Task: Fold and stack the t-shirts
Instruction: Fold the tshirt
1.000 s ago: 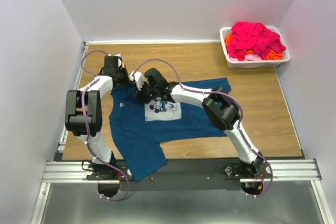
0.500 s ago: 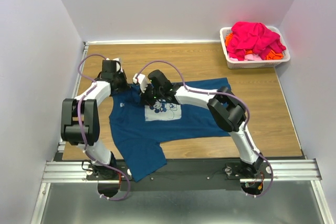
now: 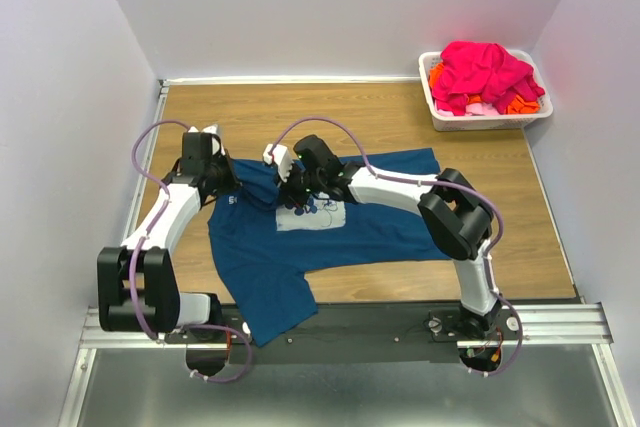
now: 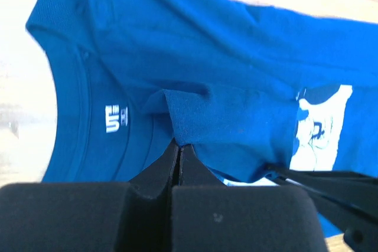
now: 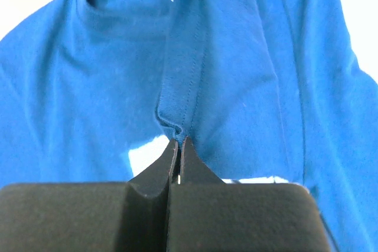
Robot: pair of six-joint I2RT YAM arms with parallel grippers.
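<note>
Here, a dark teal-blue t-shirt [image 3: 350,232] is seen spread over the wooden table [image 3: 400,122] in the middle of the overhead view. One part of it is draped over the near table edge, lower left of centre. Its pale chest print [image 3: 310,212] is turned upward, just left of the frame's centre.

The left gripper [image 3: 226,185] is placed at the shirt's upper left, by the neckline. In the left wrist view its jaws [image 4: 179,146] are clenched together, and a small raised fold of blue cloth is pinched between the tips. The collar and its white label [image 4: 113,118] are shown at the left of that frame, and the print [image 4: 319,134] at the right.

The right gripper [image 3: 291,191] is set at the top edge of the print, near the left one but apart from it. In the right wrist view its jaws [image 5: 178,141] are likewise pressed tight, and a puckered, stitched band of the same shirt is gripped at the tips, low in the middle of the frame.

In the upper right corner of the overhead view a white plastic basket [image 3: 440,112] is stood on the table. It is heaped with magenta-pink t-shirts [image 3: 485,72], and orange cloth [image 3: 520,104] is shown at its right side, well apart from the blue shirt.
</note>
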